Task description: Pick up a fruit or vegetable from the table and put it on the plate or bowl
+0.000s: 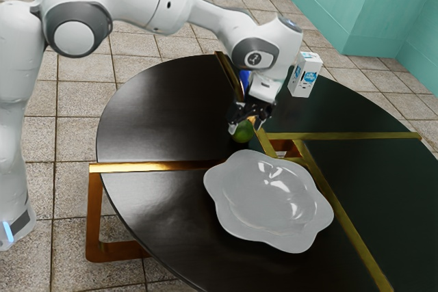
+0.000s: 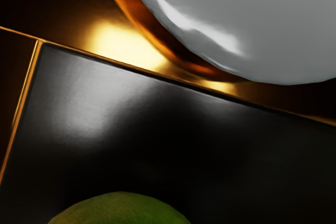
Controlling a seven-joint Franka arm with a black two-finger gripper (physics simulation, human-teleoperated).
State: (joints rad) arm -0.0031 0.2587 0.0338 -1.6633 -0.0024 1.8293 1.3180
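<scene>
fingers (image 1: 248, 121) wide apart just above the green lime (image 1: 241, 133), beside the white plate (image 1: 274, 234)

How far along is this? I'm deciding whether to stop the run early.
Done: the approach; the gripper sits low at the green fruit. In hand: the grasp; the fruit looks to rest on the black table, not lifted. Left: lifting it and setting it on the white plate, which holds nothing yet.
</scene>
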